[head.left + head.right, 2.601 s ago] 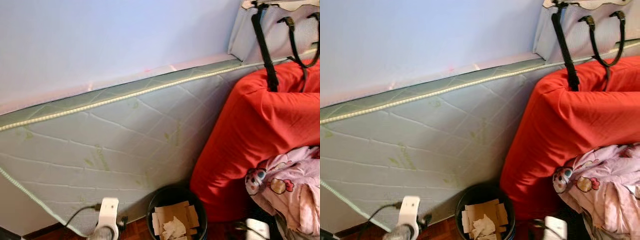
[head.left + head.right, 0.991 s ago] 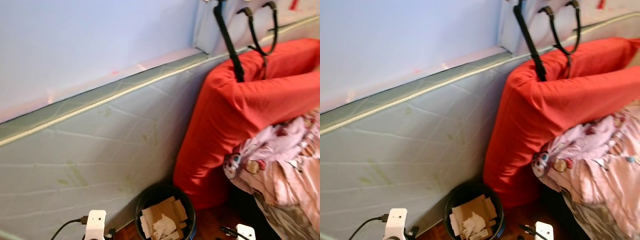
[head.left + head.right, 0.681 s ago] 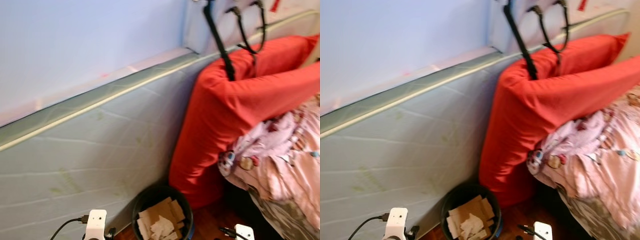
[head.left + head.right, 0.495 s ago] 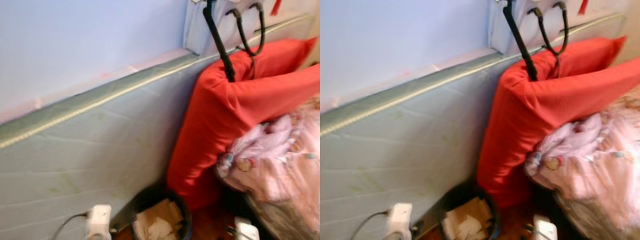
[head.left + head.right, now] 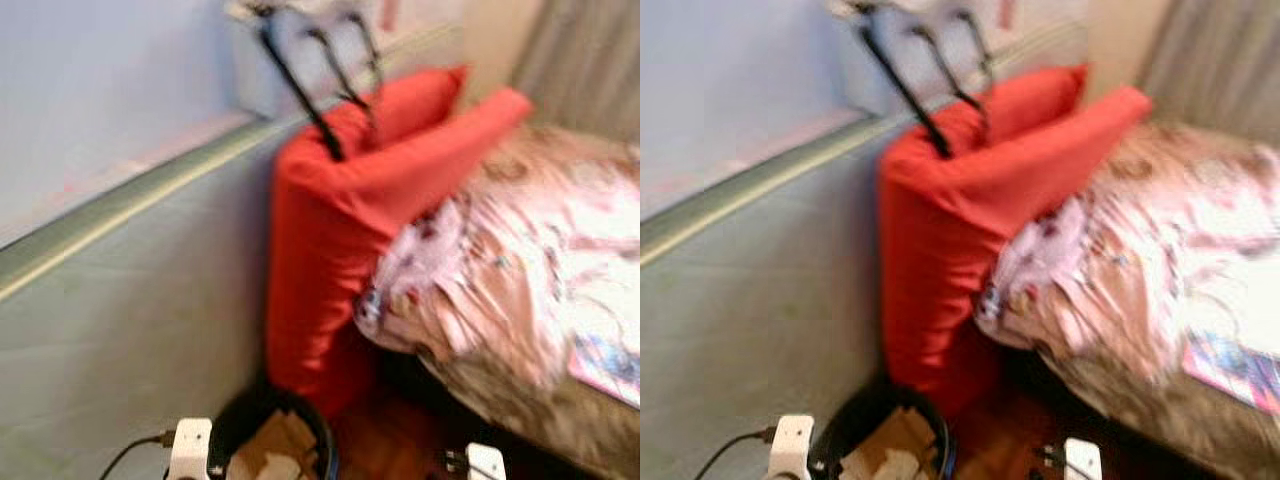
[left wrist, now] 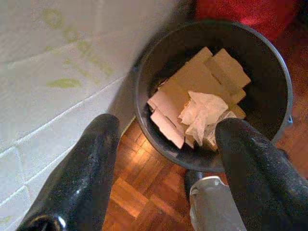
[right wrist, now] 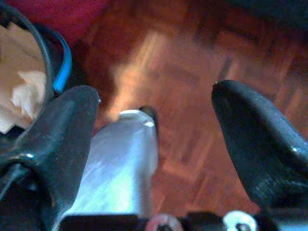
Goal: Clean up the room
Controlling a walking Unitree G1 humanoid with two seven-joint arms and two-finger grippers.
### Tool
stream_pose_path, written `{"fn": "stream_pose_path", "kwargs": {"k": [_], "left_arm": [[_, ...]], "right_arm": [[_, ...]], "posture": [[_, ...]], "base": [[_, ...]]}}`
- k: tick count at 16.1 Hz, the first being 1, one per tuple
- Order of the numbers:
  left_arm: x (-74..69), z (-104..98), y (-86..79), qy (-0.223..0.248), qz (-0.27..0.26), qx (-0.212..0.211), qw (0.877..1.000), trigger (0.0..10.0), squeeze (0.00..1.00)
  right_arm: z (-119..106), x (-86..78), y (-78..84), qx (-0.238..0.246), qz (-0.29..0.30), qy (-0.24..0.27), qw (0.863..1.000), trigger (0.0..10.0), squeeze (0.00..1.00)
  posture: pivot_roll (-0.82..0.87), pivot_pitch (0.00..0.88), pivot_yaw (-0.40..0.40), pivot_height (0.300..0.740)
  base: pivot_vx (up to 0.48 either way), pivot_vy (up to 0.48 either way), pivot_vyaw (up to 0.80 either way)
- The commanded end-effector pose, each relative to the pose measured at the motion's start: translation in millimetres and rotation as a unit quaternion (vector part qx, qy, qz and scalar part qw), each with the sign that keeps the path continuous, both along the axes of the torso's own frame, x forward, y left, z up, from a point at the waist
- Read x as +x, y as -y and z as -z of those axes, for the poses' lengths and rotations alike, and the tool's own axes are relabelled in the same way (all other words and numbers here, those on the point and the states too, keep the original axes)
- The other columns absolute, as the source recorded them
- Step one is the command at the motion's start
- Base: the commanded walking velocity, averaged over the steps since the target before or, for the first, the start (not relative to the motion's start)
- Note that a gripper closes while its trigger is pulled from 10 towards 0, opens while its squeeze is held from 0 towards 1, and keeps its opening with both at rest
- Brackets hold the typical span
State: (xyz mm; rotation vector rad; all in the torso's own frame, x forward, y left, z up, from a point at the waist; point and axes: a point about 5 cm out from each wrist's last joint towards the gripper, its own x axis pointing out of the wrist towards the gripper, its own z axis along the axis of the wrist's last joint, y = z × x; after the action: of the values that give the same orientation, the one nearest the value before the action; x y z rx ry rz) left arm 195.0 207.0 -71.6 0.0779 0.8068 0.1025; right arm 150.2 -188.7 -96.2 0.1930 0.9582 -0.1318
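Note:
A black bin stands on the wood floor against a mattress that leans on the wall. It holds pieces of cardboard and a crumpled white paper. My left gripper hangs open just above the bin, with nothing between its fingers. My right gripper is open and empty over bare wood floor, with the bin's rim beside it. In the blurred eye views the bin sits at the bottom, between the white ends of my two arms.
The pale quilted mattress leans on the blue wall to the left. One folded red cushion stands beside the bin, with black bag straps hanging over it. A bed with a pink blanket and a magazine lies to the right, before a curtain.
The camera has swung right, so the bin and cushion sit further left and the bed and curtain have come into view. The picture is now blurred.

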Motion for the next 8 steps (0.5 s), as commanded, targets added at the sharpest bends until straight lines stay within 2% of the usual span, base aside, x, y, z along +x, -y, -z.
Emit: {"fn": "stream_pose_path", "kwargs": {"k": [1,7,8], "left_arm": [[-0.8,1.0,2.3,-0.001,-0.003,-0.003,1.000,10.0,0.00],[1.7,-0.4,3.9,0.005,0.001,0.001,1.000,10.0,0.00],[1.8,-0.4,4.5,0.005,0.001,0.001,1.000,10.0,0.00]], "right_arm": [[-1.5,2.4,3.6,-0.003,0.002,0.005,1.000,10.0,0.00],[-1.8,3.0,3.8,-0.005,-0.001,0.006,1.000,10.0,0.00],[-1.7,2.9,4.0,-0.006,-0.001,0.005,1.000,10.0,0.00]], "posture": [[-0.02,0.000,0.024,0.712],[-0.02,0.000,0.021,0.712],[-0.02,0.000,0.021,0.712]], "base": [[0.000,0.000,0.00],[0.000,0.000,0.00],[0.000,-0.262,0.00]]}}
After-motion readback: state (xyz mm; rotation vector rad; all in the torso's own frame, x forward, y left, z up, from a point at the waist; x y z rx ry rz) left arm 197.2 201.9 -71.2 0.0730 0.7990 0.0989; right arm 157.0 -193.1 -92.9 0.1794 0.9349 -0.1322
